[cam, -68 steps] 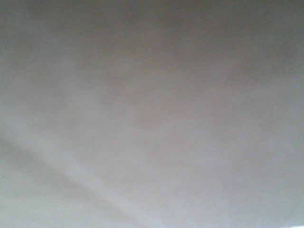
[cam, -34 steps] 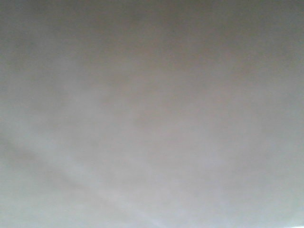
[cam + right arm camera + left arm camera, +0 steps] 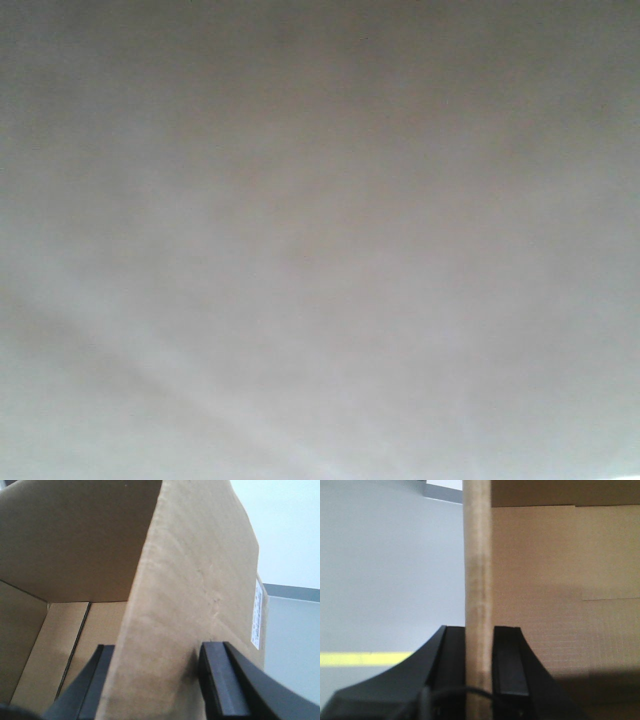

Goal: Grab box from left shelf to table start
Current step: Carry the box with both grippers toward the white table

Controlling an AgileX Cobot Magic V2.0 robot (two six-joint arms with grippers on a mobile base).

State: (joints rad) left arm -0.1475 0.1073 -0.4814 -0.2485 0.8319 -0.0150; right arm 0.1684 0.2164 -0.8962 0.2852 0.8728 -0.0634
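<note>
Where visible beyond the box (image 3: 545, 580), pale grey surface (image 3: 385, 580) (one yellow stripe (image 3: 365, 659)).

Front view: featureless grey blur; the box (image 3: 195, 570) overruns both wrist views' edges.

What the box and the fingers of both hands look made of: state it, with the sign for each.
Box: brown corrugated cardboard, matte; faint ribbing on the face and a pale raw edge. Fingers of the left hand and right hand: black, smooth, slightly glossy, probably plastic or coated metal.
</note>
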